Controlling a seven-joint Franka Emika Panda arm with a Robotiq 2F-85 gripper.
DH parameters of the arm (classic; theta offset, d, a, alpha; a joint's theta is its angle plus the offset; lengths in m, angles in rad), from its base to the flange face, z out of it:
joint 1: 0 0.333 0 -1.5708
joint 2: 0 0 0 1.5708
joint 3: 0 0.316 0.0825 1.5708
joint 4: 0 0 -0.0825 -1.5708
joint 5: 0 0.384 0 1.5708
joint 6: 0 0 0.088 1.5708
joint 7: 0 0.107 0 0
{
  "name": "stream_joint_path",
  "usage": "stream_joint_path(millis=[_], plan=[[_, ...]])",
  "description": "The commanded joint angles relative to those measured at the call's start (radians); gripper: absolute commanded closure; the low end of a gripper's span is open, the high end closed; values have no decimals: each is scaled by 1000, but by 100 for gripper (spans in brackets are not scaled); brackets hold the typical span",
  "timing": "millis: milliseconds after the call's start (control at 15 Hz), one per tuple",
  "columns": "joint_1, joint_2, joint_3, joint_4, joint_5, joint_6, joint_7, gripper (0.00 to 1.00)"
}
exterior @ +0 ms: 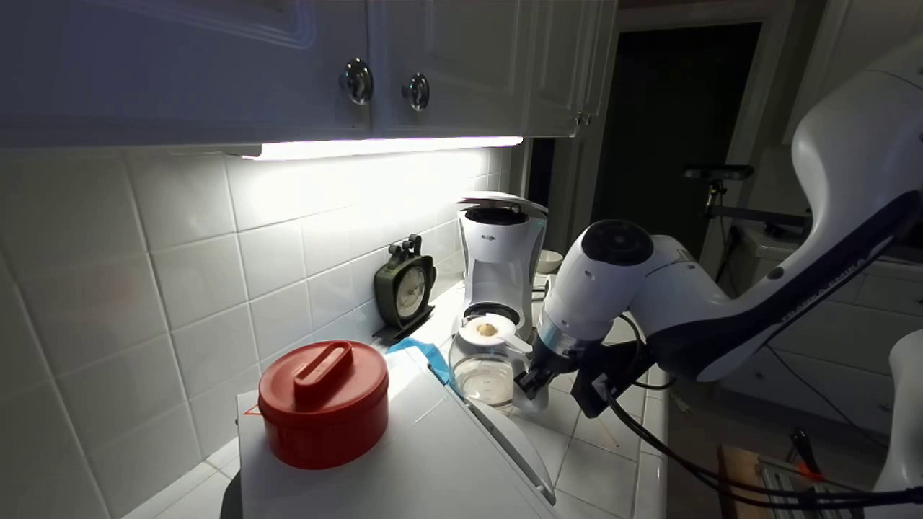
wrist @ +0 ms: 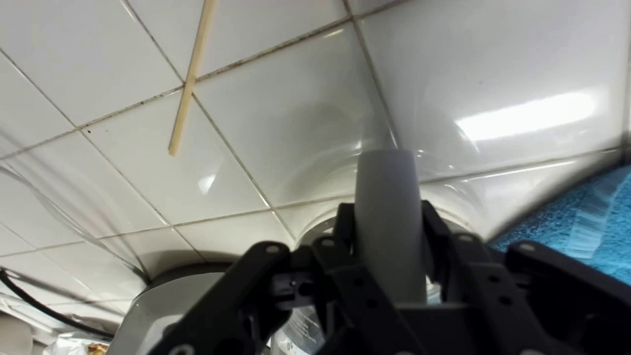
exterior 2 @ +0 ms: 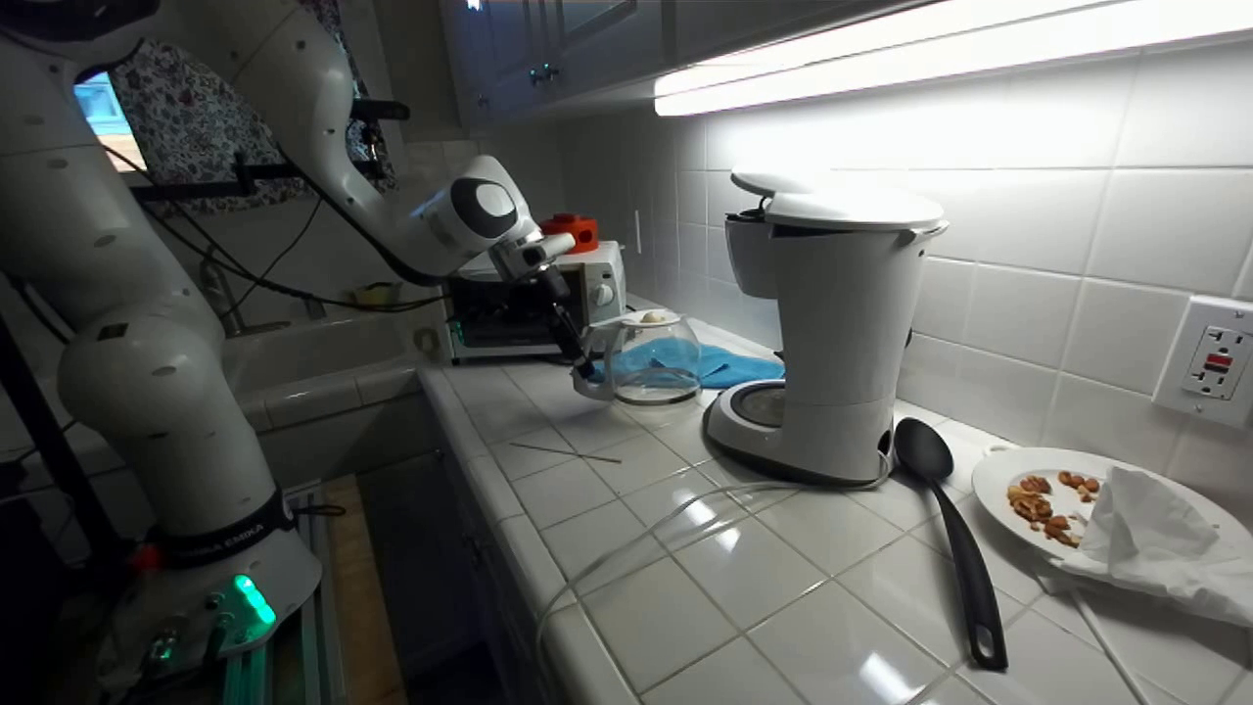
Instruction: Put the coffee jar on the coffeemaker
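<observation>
The coffee jar, a clear glass carafe with a pale lid, shows in both exterior views (exterior: 482, 375) (exterior 2: 680, 364). It is upright at the counter, beside the coffeemaker and apart from it. Its base touches the tiles. The white coffeemaker (exterior: 497, 249) (exterior 2: 842, 333) stands upright, its top lid raised a little and its base plate bare. Its rounded base shows in the wrist view (wrist: 162, 310). My gripper (exterior: 531, 384) (exterior 2: 587, 372) is shut on the jar's handle, with a finger against each side in the wrist view (wrist: 387, 222).
A white toaster oven (exterior: 433, 461) (exterior 2: 609, 284) bears a red lidded container (exterior: 324, 411). A blue cloth (exterior 2: 724, 367) lies behind the jar. A dark scale (exterior: 405, 288), a black ladle (exterior 2: 954, 548), a plate with nuts (exterior 2: 994, 480), a thin stick (wrist: 190, 84) and a cord (exterior 2: 636, 539) are around.
</observation>
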Motion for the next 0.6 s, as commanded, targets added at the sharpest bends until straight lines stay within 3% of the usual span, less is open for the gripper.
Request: stream_joint_path(millis=[0,533], plan=[[-15,-34,22,0,-20,-47,38,91],[-35,-87,39,3,-60,-93,106,91]])
